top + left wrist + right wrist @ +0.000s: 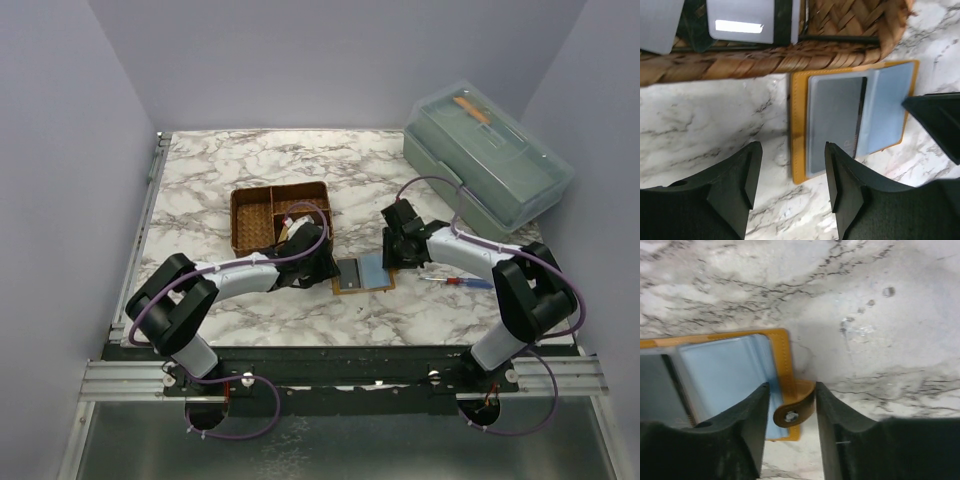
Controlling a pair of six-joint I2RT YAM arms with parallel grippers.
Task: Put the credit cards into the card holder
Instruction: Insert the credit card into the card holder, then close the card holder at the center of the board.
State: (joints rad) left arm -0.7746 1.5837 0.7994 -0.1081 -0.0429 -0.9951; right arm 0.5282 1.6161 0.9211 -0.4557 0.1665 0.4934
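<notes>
Left jaws spread, right jaws closing on card holder (783,360) tab (799,407); veined marble tabletop (200,190), lilac walls (330,60).

High rear overview; both wrist views close, downward, sharing the card holder (799,130)

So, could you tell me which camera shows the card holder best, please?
Left wrist: nearly the whole card holder, lying open. Top external shows it small; right wrist only about half of it and its snap strap.

credit cards (740,20): cut by top edge | card holder (725,375): runs off left edge | basket (255,215): near corner behind left gripper (322,265)
</notes>
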